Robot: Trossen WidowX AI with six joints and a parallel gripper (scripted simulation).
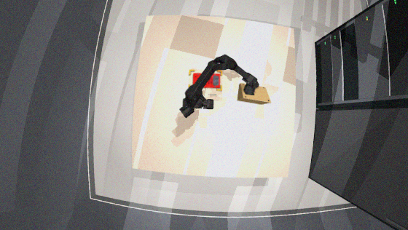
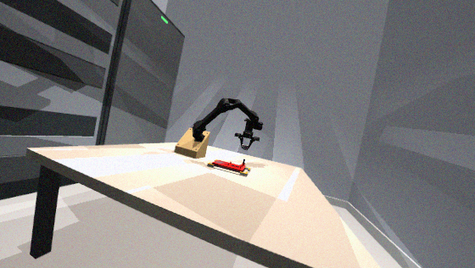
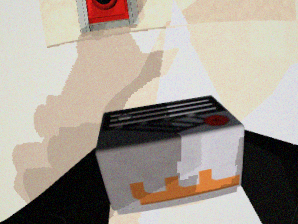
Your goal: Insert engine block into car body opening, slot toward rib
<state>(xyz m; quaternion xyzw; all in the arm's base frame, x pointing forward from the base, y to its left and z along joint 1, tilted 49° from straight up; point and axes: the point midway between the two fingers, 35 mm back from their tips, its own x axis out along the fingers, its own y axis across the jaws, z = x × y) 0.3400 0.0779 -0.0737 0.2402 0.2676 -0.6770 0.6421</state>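
My gripper [image 1: 197,106] [image 2: 245,146] is shut on the engine block [image 3: 170,155], which fills the space between the black fingers in the wrist view. The block has light grey sides, an orange pattern on the face toward the camera, and a dark top with pale slots and a red round mark. The gripper hangs well above the table, beside the car body. The red car body [image 1: 210,83] [image 2: 229,165] [image 3: 102,16] lies on the table, partly under the arm in the top view. In the wrist view only its grey-edged end with a black ring shows; the opening and rib cannot be made out.
Yellow corner pieces [image 1: 191,71] stand around the car body. A pale plate [image 1: 217,96] lies beside it. The arm's tan wedge base [image 1: 256,96] [image 2: 191,150] stands on the table nearby. A dark cabinet [image 1: 361,145] stands beyond the table's edge.
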